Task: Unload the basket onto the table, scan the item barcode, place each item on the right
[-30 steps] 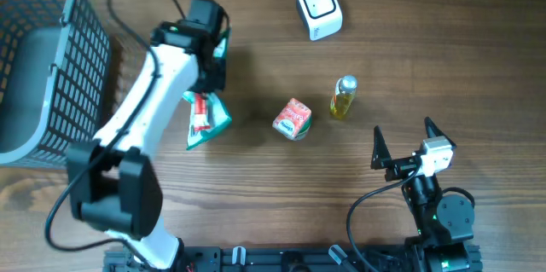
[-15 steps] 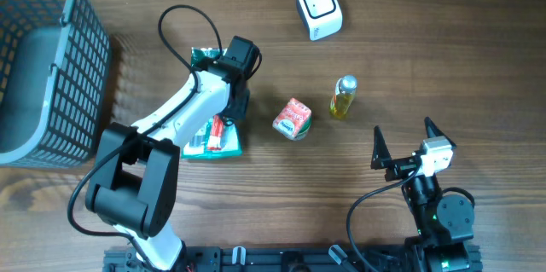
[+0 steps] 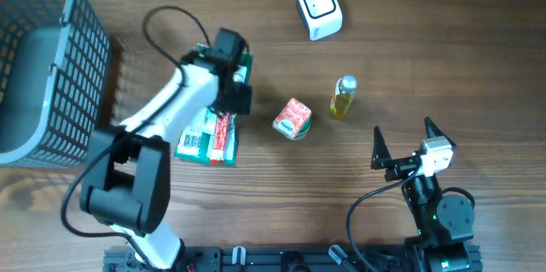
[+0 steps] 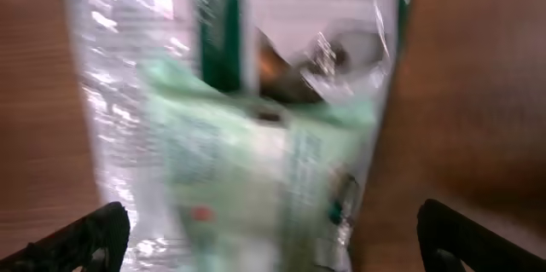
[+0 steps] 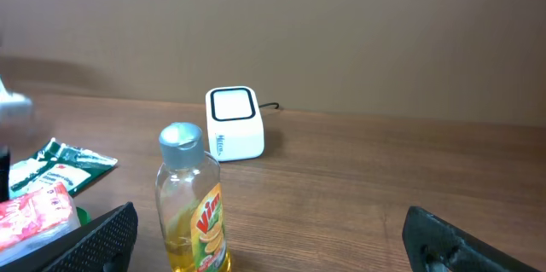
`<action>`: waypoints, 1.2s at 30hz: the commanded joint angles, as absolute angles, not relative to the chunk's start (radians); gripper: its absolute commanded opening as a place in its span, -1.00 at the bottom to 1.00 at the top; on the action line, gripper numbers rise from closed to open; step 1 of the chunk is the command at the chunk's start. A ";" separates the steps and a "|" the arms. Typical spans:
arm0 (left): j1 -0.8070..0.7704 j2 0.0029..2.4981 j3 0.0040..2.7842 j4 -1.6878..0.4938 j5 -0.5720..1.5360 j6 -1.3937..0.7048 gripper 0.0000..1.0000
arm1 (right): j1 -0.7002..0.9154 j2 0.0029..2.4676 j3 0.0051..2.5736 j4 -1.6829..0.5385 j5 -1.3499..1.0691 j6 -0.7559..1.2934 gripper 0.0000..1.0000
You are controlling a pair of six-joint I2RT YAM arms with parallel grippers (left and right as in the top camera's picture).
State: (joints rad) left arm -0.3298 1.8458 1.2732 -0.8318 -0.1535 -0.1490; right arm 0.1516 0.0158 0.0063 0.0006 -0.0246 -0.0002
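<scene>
A green and clear plastic packet [image 3: 207, 134] lies flat on the wooden table, a white label with bars facing up near its lower left. My left gripper [image 3: 232, 101] hovers over the packet's upper right part, open. In the left wrist view the blurred packet [image 4: 256, 136] fills the frame, and both fingertips [image 4: 90, 238] stand wide apart at its sides without gripping it. The white scanner [image 3: 319, 8] sits at the back of the table, also seen as a white box [image 5: 233, 123] from the right wrist. My right gripper [image 3: 401, 148] is open and empty at the front right.
A red and green carton [image 3: 293, 118] and a small yellow Vim bottle [image 3: 343, 97] stand between the packet and the right arm. The bottle [image 5: 194, 204] is close before the right fingers. A dark mesh basket [image 3: 51, 59] fills the left edge.
The left gripper has opened and let go of the packet, which now lies spread flat on the table. The left arm swung right, then back a little. The right arm stayed still.
</scene>
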 commanded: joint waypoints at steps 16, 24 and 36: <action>0.141 1.689 1.452 -0.879 -0.060 -0.162 1.00 | 0.149 0.014 0.005 0.006 -0.020 0.003 1.00; 0.181 1.689 1.452 -0.879 -0.060 -0.162 1.00 | 0.149 0.014 0.005 0.006 -0.020 0.003 0.99; 0.182 1.689 1.452 -0.879 -0.060 -0.162 1.00 | 0.149 0.014 0.005 0.006 -0.020 0.003 0.99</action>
